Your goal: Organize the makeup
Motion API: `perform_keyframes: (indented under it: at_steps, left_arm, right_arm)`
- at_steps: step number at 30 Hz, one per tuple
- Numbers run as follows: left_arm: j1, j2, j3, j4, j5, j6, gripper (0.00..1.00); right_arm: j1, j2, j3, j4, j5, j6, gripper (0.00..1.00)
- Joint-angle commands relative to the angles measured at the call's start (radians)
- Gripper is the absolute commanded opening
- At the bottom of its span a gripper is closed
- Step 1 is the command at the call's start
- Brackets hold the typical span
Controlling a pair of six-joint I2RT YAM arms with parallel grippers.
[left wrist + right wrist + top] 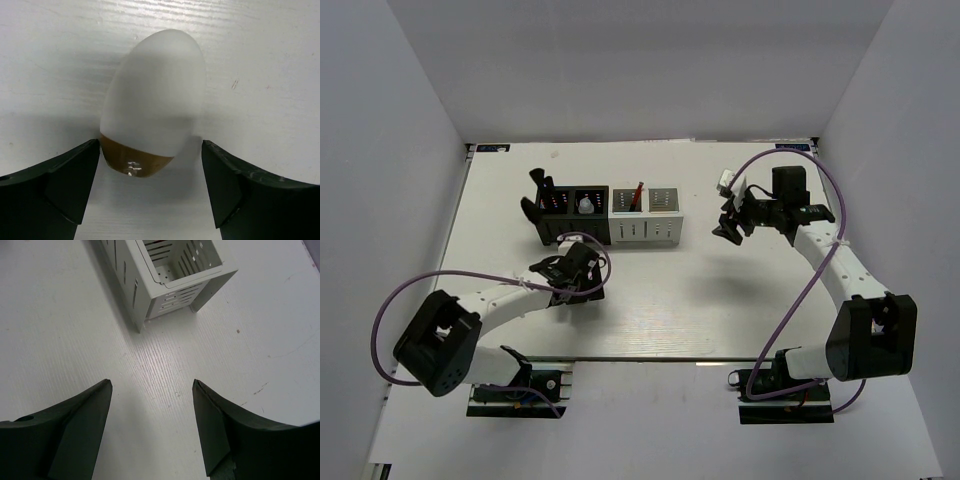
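A white egg-shaped sponge (pixel 152 95) with a brown bottom lies on the table (pixel 265 60) between the left gripper (pixel 150 150) fingers, so close I cannot tell if they squeeze it. The right gripper (pixel 151 385) is wide open

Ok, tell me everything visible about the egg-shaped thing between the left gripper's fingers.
The egg-shaped item looks smooth and matte. It is frosted white over most of its body, with a glossy amber-brown band at its blunt end that catches small glints. It appears to rest on the white table, its rounder white end pointing away from the wrist camera, with a soft shadow around it. The left gripper brackets the brown end, one dark finger on each side; whether they press on it cannot be told.
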State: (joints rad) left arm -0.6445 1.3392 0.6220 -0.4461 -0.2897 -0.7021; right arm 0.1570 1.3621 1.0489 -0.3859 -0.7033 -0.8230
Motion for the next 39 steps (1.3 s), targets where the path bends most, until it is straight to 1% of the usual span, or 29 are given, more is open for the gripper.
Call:
perform_keyframes:
  at_steps: [1,3,14,21,25,28,29,31,32,35,36,38,39]
  left_arm:
    - [-0.006,-0.006,-0.048,-0.123,0.089,-0.033,0.94]
    - [-0.006,0.000,-0.032,-0.125,0.074,-0.030,0.98]
    - [0.014,0.221,0.096,-0.065,0.009,0.073,0.98]
    - [0.014,0.270,0.122,-0.049,0.012,0.142,0.97]
    - [0.014,0.284,0.142,-0.054,0.009,0.151,0.97]
    - [0.014,0.293,0.154,-0.059,0.015,0.158,0.90]
    - [0.014,0.291,0.154,-0.056,0.026,0.158,0.83]
    - [0.014,0.295,0.154,-0.049,0.032,0.158,0.78]
    - [0.003,0.293,0.153,-0.049,0.041,0.156,0.72]
    - [0.003,0.291,0.145,-0.042,0.060,0.150,0.62]
    - [-0.006,0.291,0.136,-0.034,0.073,0.145,0.55]
    - [-0.006,0.270,0.124,-0.026,0.086,0.142,0.48]
    - [-0.006,0.259,0.111,-0.017,0.099,0.141,0.42]
  right_arm:
    - [-0.001,-0.026,0.005,0.005,-0.022,-0.011,0.72]
    - [-0.001,-0.023,0.003,0.008,-0.024,-0.008,0.72]
    - [-0.004,-0.031,0.010,0.005,-0.022,-0.008,0.72]
    - [0.001,-0.038,0.002,0.004,-0.013,-0.008,0.72]
    - [-0.001,-0.034,0.003,0.007,-0.015,-0.008,0.72]
    - [-0.002,-0.031,0.008,0.005,-0.015,-0.008,0.72]
    - [-0.001,-0.031,0.008,0.004,-0.015,-0.008,0.72]
    - [-0.002,-0.029,0.011,0.004,-0.015,-0.007,0.72]
    - [0.003,-0.029,0.011,0.005,-0.015,-0.007,0.72]
    - [-0.001,-0.029,0.011,0.004,-0.015,-0.004,0.72]
    - [-0.001,-0.029,0.010,0.005,-0.015,-0.005,0.72]
    - [0.001,-0.032,0.007,0.005,-0.015,-0.004,0.72]
    - [-0.002,-0.031,0.007,0.005,-0.015,-0.004,0.72]
